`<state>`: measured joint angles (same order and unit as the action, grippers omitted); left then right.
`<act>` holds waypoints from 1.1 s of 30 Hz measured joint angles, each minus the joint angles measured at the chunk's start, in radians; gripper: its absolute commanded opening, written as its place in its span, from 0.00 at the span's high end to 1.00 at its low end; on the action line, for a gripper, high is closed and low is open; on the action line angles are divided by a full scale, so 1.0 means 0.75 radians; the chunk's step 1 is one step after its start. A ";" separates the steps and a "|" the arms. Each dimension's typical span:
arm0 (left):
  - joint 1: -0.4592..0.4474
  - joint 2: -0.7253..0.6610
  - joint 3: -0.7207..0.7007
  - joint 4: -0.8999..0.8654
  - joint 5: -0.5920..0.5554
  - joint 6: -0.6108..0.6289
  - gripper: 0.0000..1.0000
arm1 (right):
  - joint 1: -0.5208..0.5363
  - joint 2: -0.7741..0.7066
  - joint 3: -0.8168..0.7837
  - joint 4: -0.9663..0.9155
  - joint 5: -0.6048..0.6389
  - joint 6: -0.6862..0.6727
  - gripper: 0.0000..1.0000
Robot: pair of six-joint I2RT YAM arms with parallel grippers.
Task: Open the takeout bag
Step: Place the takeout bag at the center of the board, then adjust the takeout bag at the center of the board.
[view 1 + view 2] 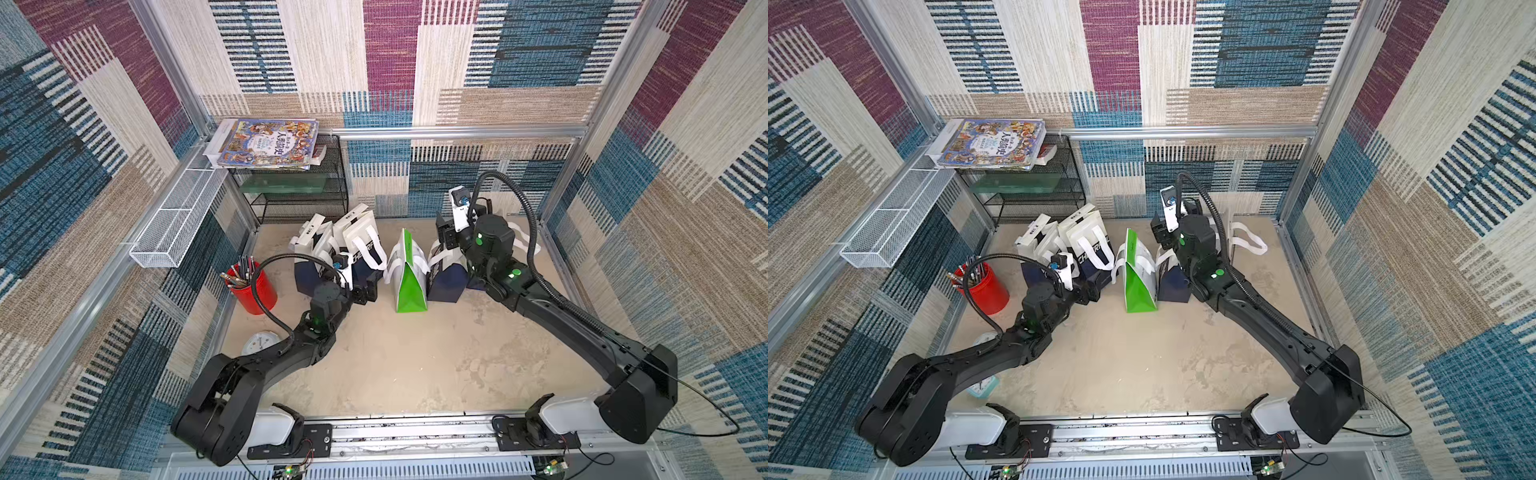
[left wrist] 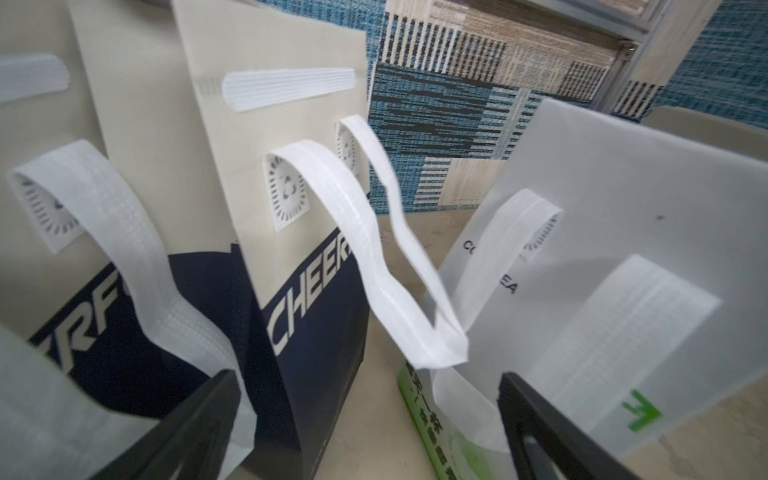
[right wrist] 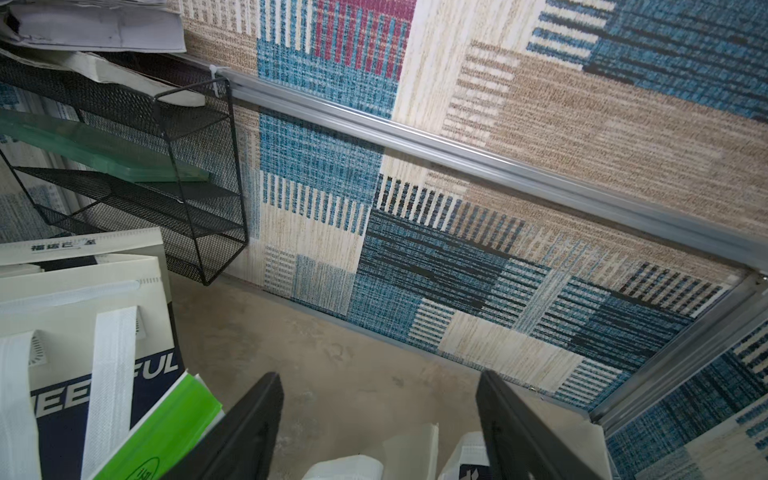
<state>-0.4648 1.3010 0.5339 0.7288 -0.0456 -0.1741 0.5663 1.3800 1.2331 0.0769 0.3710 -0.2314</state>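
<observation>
Several takeout bags stand in a row at the back of the table. Two cream-and-navy bags (image 1: 357,245) (image 1: 309,249) are on the left, and a green-and-white bag (image 1: 409,282) stands shut in the middle. Another cream-and-navy bag (image 1: 446,276) is on the right. My left gripper (image 1: 368,291) is low between the left navy bag (image 2: 299,208) and the green bag (image 2: 623,249). Its jaws (image 2: 370,415) are open and hold nothing. My right gripper (image 1: 444,233) hangs open (image 3: 378,415) above the right bag's top edges (image 3: 345,467), apart from them.
A red pen cup (image 1: 251,289) and a clock (image 1: 259,343) sit at the left edge. A black mesh rack (image 1: 299,195) with books (image 1: 266,143) stands in the back left corner, next to a white wire basket (image 1: 174,224). White bag handles (image 1: 525,241) show behind the right arm.
</observation>
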 measured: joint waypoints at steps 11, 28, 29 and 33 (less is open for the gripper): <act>0.071 -0.033 0.060 -0.221 0.345 0.033 0.29 | -0.061 -0.093 -0.070 0.072 -0.111 0.067 0.25; -0.334 -0.087 0.017 -0.403 0.271 0.044 0.34 | -0.111 -0.245 -0.231 0.160 -0.125 -0.032 0.25; -0.335 -0.043 0.024 -0.373 0.237 0.022 0.34 | -0.111 -0.242 -0.229 0.160 -0.131 -0.032 0.26; -0.338 0.086 0.073 -0.302 0.126 -0.037 0.39 | -0.109 -0.235 -0.229 0.158 -0.148 -0.032 0.26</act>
<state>-0.7181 1.3659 0.5884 0.5026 0.0490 -0.2016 0.4843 1.2037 1.0611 0.1955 0.2604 -0.2550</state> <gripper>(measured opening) 0.632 0.744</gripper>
